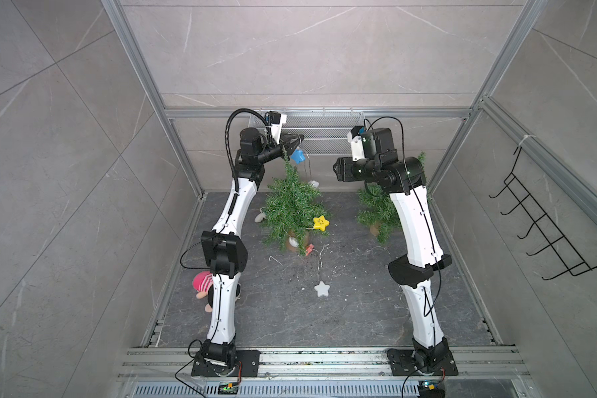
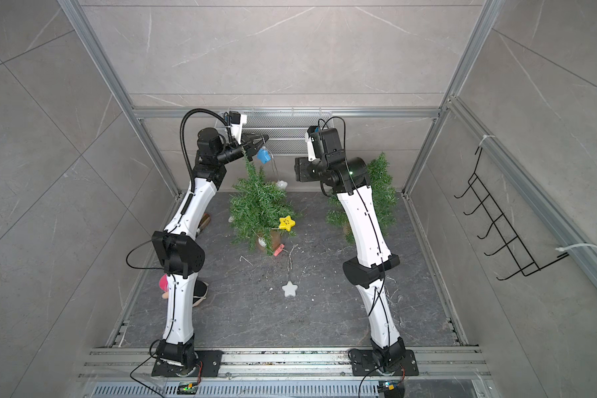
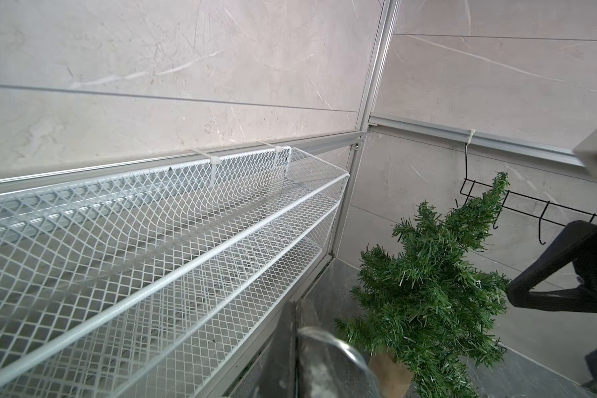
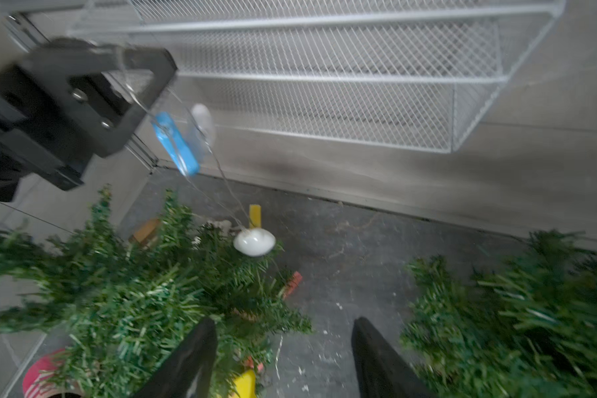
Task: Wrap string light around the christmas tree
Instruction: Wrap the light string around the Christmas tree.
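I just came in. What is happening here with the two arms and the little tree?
The robot is wrapping a string light of star lamps around the Christmas tree. The left gripper, shut on the wire, holds it above the treetop, with a blue star hanging just below. A yellow star sits on the tree; a white star lies on the floor in front. The right gripper is open and empty beside the tree.

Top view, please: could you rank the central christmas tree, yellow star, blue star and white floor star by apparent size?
1. central christmas tree
2. yellow star, white floor star, blue star: alike; blue hangs nearer the camera, so unranked.
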